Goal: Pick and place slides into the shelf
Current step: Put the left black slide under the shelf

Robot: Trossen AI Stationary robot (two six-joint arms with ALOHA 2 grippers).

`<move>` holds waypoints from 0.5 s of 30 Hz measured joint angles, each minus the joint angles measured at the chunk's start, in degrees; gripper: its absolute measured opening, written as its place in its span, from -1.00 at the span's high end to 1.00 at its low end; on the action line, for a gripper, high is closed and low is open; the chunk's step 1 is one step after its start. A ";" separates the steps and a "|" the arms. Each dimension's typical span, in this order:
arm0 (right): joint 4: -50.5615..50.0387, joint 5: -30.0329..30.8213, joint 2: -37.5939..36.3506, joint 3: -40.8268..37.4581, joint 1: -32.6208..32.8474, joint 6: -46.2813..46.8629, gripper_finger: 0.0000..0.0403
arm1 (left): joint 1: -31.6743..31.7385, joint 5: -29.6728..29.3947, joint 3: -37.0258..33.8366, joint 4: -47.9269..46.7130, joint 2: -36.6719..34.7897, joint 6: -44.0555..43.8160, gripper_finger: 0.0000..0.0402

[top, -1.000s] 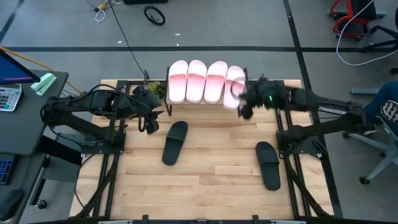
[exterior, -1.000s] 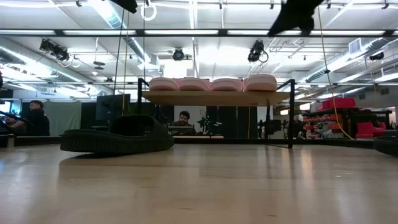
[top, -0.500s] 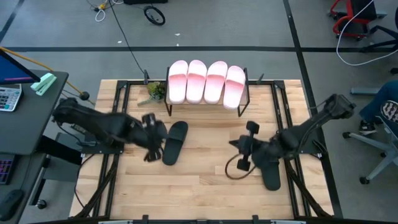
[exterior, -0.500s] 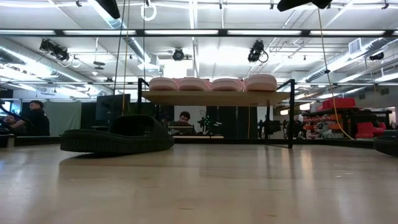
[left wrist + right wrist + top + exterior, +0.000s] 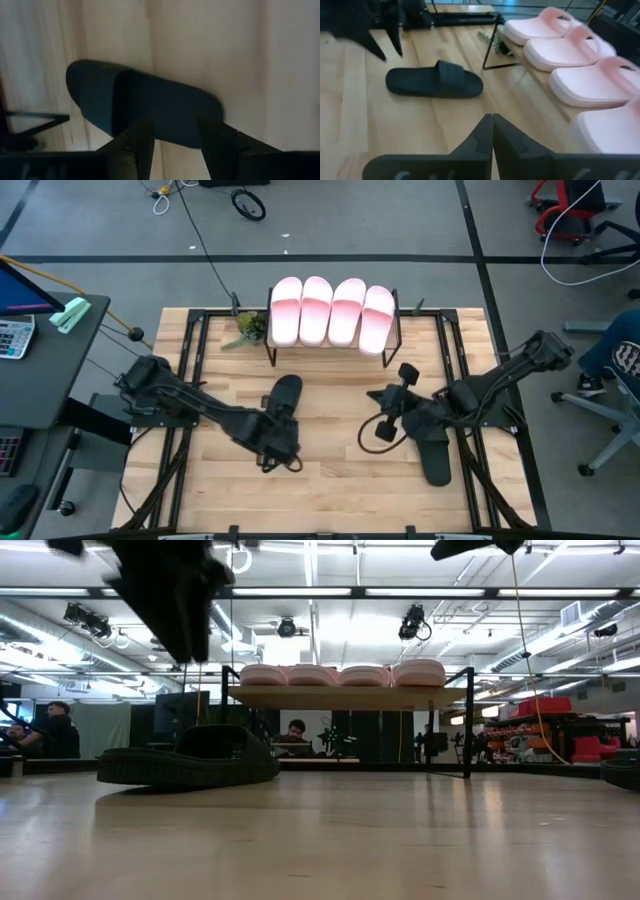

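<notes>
Left gripper point(image 5: 175, 137) released, over black slide point(image 5: 145, 107) mid-table. Right gripper point(image 5: 492, 131) clenched, empty. Fingers may push slide away.

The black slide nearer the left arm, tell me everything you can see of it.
The left black slide is a matte, foam-like open-toe sandal with one wide strap across its middle. It lies flat, sole down, on the wooden table, in front of the shelf and pointing roughly toward it at a slight tilt. The left gripper hovers over it, fingers partly open, not gripping. Nothing else touches it.
</notes>
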 joint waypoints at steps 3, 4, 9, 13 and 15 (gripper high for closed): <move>0.01 0.04 -1.66 0.00 -1.19 -0.86 0.92 | 2.07 -1.17 0.00 -0.54 3.45 0.95 0.26; 0.02 0.06 -2.02 0.00 -1.52 -0.86 0.92 | 2.75 -1.44 0.00 -0.61 4.46 2.96 0.26; 0.00 0.67 -1.27 0.02 -2.28 -0.91 0.92 | 5.74 -3.28 0.00 -0.67 8.21 7.85 0.20; -0.06 0.38 -0.38 0.02 -2.10 -1.58 0.92 | 7.99 -9.30 0.00 -0.87 10.14 8.99 0.11; -0.04 0.58 -0.49 0.02 -2.11 -1.56 0.92 | 9.02 -13.54 0.02 -0.76 10.61 9.12 0.07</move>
